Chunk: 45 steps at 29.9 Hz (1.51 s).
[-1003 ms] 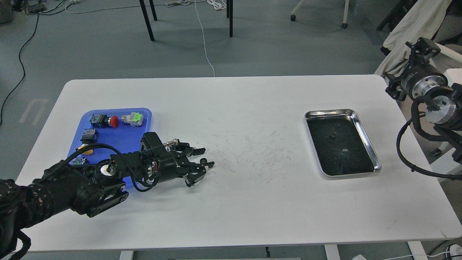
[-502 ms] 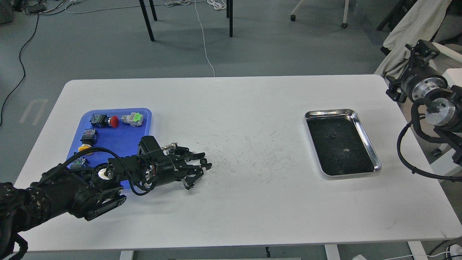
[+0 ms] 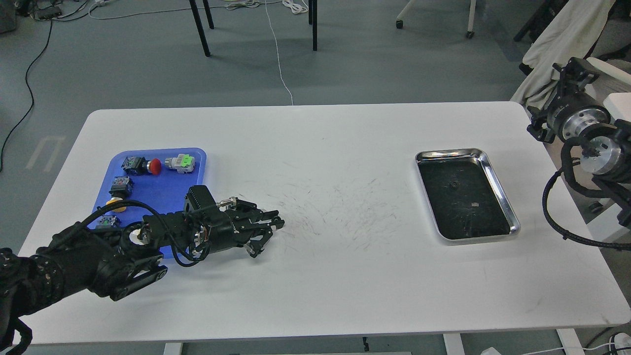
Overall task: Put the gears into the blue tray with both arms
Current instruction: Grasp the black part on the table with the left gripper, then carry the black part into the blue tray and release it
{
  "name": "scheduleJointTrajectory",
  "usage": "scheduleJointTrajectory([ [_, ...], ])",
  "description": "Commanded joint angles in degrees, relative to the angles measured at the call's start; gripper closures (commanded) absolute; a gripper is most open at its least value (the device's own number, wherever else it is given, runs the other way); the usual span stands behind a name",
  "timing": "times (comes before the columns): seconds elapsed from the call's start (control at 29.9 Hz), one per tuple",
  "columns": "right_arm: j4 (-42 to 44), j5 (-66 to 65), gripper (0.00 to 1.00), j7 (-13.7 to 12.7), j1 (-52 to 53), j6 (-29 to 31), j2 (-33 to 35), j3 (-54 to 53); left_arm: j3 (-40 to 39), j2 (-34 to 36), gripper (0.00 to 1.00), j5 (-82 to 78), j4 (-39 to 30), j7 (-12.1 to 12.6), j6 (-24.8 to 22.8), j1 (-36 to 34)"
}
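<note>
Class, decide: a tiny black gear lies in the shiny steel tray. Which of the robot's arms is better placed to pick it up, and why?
Right. Its end effector is beside the table's right end, near the shiny steel tray holding the tiny black gear; the left end effector is far across the table.

robotics lab or test workshop. indicated by grey floor with loose cables trailing across it, black furniture legs, a scuffed white table, a steel tray, and pushbutton switches sorted in a blue tray.
</note>
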<state>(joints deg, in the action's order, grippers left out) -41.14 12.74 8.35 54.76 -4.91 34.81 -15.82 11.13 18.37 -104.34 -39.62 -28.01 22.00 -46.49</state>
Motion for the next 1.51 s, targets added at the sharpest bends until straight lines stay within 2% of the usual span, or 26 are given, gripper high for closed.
scheduleJointTrajectory([
  [0.0, 0.0, 0.0, 0.03, -0.01, -0.1, 0.08, 0.0, 0.0, -0.05, 0.62, 0.91, 0.01, -0.19, 0.01, -0.03, -0.18],
  [0.23, 0.09, 0.0, 0.03, 0.08, -0.27, -0.01, -0.62, -0.09, -0.58, 3.16, 0.92, 0.27, -0.64, 0.01, -0.11, -1.4],
  [0.6, 0.09, 0.0, 0.03, 0.08, -0.45, 0.08, -1.41, -0.18, -0.67, 10.63, 0.92, 0.98, -2.31, 0.01, -0.55, -8.17],
  [0.87, -0.17, 0.0, 0.03, 0.08, -0.45, 0.08, -1.41, -0.18, -0.05, 15.2, 0.92, 4.14, -1.16, 0.01, -1.35, -7.56],
  [1.34, -0.79, -0.7, 0.03, 0.08, -0.36, 0.17, -1.23, -0.18, -0.14, 15.65, 0.92, 4.32, 10.78, 0.01, -0.99, -2.38],
  [1.47, -0.79, -0.7, 0.03, 0.08, -0.36, 0.17, -1.23, -0.18, -0.05, 14.59, 0.92, 4.32, 11.75, 0.01, -0.99, -2.2],
])
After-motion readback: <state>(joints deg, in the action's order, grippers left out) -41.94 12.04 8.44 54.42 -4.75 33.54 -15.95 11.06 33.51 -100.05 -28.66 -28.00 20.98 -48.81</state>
